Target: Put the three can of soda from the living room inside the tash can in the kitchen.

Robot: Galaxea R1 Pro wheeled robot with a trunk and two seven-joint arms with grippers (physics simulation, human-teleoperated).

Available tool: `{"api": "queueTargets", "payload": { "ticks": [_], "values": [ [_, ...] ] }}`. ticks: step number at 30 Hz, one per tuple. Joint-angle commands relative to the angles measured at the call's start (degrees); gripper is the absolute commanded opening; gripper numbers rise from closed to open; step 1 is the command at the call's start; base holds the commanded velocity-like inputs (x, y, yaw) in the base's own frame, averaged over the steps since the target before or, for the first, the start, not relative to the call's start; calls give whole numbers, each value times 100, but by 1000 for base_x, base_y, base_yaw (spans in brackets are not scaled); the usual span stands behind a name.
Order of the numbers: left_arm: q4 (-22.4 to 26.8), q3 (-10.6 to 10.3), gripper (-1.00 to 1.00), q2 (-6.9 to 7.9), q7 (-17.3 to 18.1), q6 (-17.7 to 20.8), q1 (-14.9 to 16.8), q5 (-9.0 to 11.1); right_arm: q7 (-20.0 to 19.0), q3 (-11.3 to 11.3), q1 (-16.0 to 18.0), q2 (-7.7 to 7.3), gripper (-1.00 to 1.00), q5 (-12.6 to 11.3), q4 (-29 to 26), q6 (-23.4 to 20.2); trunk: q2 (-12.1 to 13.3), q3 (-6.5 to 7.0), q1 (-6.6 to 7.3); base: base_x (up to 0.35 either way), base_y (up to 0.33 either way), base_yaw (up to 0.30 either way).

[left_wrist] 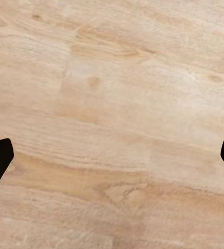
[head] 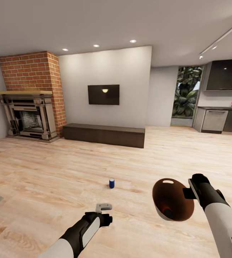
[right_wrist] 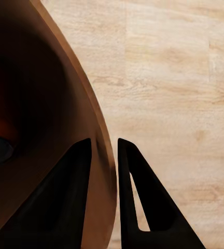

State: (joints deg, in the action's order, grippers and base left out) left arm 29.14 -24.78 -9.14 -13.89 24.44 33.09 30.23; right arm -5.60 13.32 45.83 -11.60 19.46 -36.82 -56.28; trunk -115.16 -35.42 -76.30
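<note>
Right gripper (head: pixel 186 193) clamped on rim of bin (head: pixel 171 200), held tilted above wooden floor (head: pixel 58 168). Left gripper (head: pixel 104 207) open, empty. One can (head: pixel 111 183) upright on floor ahead, between both arms. Kitchen (head: pixel 221 107) far right.

Right tool (head: pixel 189 189) holds the trash can (head: pixel 172 199) by its rim; a soda can (head: pixel 111 183) stands on the floor.

Can (head: pixel 111 183) on floor (head: pixel 58 168) ahead; bin (head: pixel 172 199) right; kitchen (head: pixel 221 107) seemingly far right.
</note>
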Motion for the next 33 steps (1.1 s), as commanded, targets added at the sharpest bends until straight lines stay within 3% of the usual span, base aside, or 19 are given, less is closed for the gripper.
{"api": "queueTargets", "payload": {
  "ticks": [1,10,13,19,28,30,33],
  "values": [
    [-5,0,100,0,0,-1,1,0,-4,6,5,5,-100,-55,15,4,-1,1,0,342,0,0],
    [-13,0,100,-2,0,8,4,-10,-2,44,-16,116,-100,-105,420,278,-1,1,0,342,0,0],
    [-13,0,100,-2,0,8,4,-9,-4,67,-21,141,-100,-115,742,643,-1,1,0,342,0,0],
    [-20,0,100,0,0,8,4,-9,-15,98,-37,109,-100,-130,1677,1940,-1,1,0,342,0,0],
    [-208,0,100,-8,0,1,12,-25,-39,107,-263,54,-100,-126,1927,2539,-1,1,0,342,0,0],
    [-220,0,100,-9,0,0,13,-24,-221,108,-361,33,-100,-126,1938,2630,-1,1,0,342,0,0],
    [-229,1,100,-9,0,0,13,-24,-880,107,-518,-182,-100,-128,1954,2705,-1,1,0,342,0,0]
  ]
}}
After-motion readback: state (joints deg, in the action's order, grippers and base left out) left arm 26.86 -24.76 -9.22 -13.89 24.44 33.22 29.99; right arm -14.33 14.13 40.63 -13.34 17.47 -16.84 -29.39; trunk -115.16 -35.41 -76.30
